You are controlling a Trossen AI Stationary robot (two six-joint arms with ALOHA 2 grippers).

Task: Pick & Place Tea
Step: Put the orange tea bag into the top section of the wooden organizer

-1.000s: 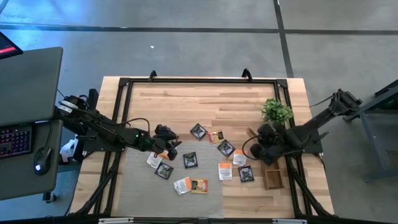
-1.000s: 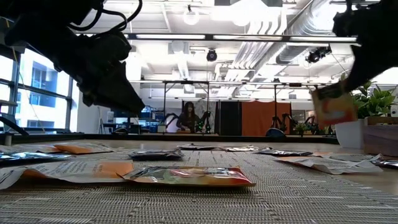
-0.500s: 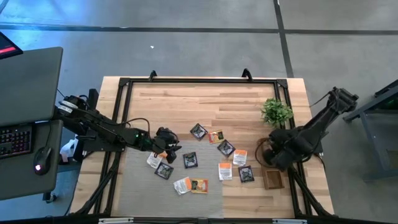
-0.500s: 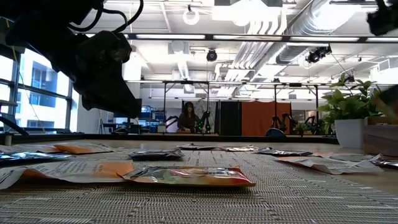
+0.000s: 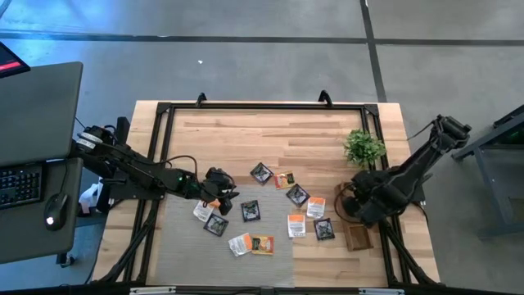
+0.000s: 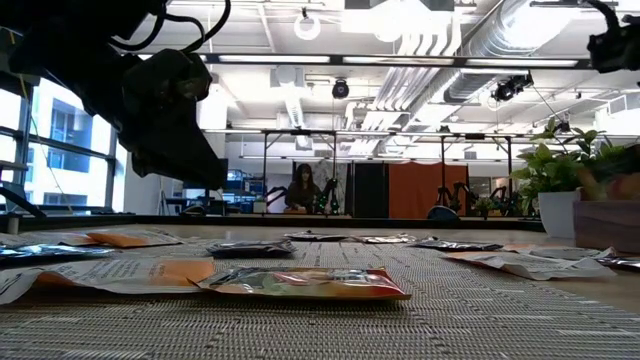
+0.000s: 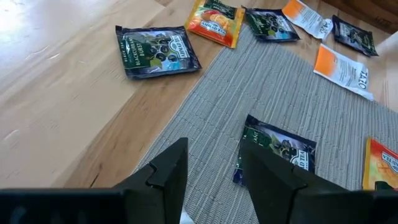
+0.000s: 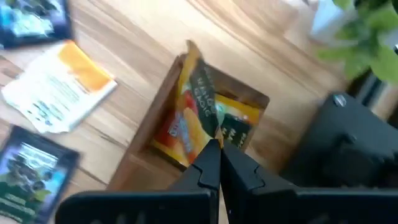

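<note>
The right gripper (image 8: 214, 146), fingers pressed together on an orange sachet (image 8: 199, 106), holds it in the tray (image 8: 155, 112). Released tilted, it may topple out. The left gripper (image 7: 211, 162) hovers, fingers spread.

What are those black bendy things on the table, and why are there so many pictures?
They are two robot arms, each ending in a two-finger gripper. One camera looks down from above, one sits low on the table, and each arm carries one on its wrist.

On the wooden table lies a grey mat, with little tea sachets scattered around, and a small potted plant.

The left gripper hangs open over the mat, just above a black sachet.

The right gripper is shut on an orange-yellow sachet, holding it in a narrow wooden tray beside the plant.
</note>
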